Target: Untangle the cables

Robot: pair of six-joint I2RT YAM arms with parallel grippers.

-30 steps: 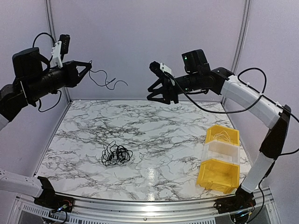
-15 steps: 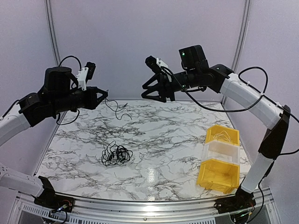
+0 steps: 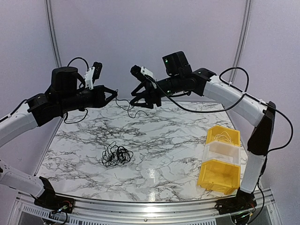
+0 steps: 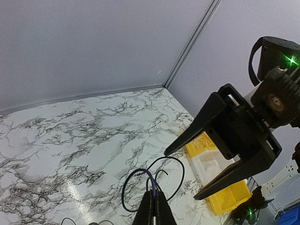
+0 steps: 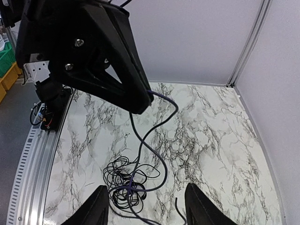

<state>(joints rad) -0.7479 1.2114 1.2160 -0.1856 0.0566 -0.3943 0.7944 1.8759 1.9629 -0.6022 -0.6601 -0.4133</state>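
Top external view: left hand (image 3: 114,95) has swung in above the marble-patterned worktop (image 3: 187,136), pinched tight on one thin black cable strand (image 3: 123,105). The right hand (image 3: 139,101) has come close, widening, empty.
Left wrist view: the strand loops out from the pinched tips, with the right hand's spread jaws just beyond.
Right wrist view: the strand hangs toward the dark wiry bundle of cables (image 5: 126,180) on the worktop, but clear of it. A second grip looks likely next.
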